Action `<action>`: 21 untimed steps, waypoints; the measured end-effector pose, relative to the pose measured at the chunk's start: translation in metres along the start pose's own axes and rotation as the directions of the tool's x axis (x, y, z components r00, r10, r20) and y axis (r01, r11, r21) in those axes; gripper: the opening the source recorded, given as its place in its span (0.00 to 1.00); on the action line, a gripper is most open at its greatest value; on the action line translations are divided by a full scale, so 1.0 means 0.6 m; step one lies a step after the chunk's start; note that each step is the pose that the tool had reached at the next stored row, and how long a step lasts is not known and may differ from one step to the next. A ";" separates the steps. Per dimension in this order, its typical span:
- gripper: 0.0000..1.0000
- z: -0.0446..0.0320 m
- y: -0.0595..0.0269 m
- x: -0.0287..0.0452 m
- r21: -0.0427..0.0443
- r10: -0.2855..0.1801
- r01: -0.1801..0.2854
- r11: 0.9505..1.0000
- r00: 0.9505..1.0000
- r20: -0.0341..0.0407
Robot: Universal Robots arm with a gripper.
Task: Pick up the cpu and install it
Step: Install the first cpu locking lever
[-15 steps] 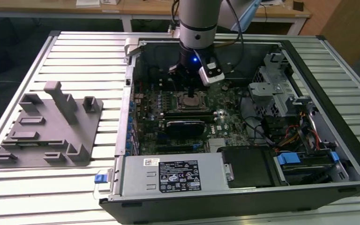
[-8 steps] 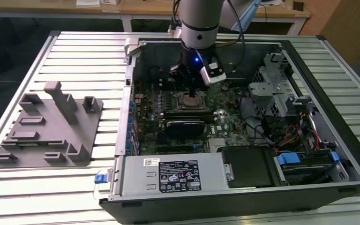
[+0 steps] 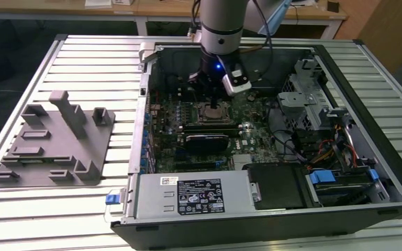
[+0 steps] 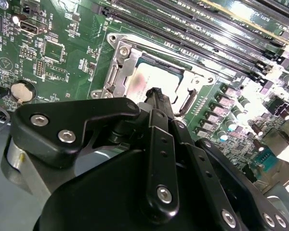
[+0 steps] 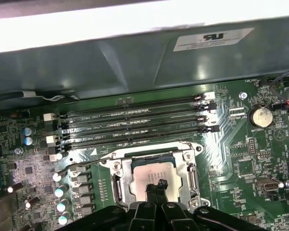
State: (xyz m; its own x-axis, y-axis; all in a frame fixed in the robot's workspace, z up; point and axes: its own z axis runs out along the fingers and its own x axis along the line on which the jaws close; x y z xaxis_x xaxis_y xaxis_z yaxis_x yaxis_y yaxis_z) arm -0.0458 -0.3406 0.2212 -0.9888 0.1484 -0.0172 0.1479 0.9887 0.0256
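The cpu [image 5: 149, 174], a flat square chip with a silver top, lies flat inside the metal-framed socket [image 5: 116, 179] on the green motherboard; the second wrist view also shows the cpu [image 4: 145, 78] in its frame. My gripper [image 5: 155, 186] hangs straight over the chip, fingertips pressed together at its silver top, near one edge. In the second wrist view the gripper [image 4: 157, 94] is a narrow black tip over the cpu, its linkage hiding the near part of the socket. The exterior view has the gripper [image 3: 215, 107] down inside the open computer case.
Several memory slots [image 5: 135, 126] run beside the socket, with capacitors [image 5: 62, 192] nearby. The case wall [image 5: 135, 62] rises just past the slots. Drive cages and cables [image 3: 313, 110] fill the exterior view's right of the case. A grey fixture block [image 3: 54, 141] sits on the slatted table.
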 end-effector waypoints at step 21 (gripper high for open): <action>0.11 -0.001 -0.007 0.046 0.000 0.000 0.000 1.000 1.000 0.000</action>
State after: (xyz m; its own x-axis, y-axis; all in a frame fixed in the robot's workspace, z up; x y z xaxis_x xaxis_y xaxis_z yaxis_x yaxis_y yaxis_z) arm -0.0735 -0.3406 0.2213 -0.9888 0.1483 -0.0172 0.1478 0.9887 0.0255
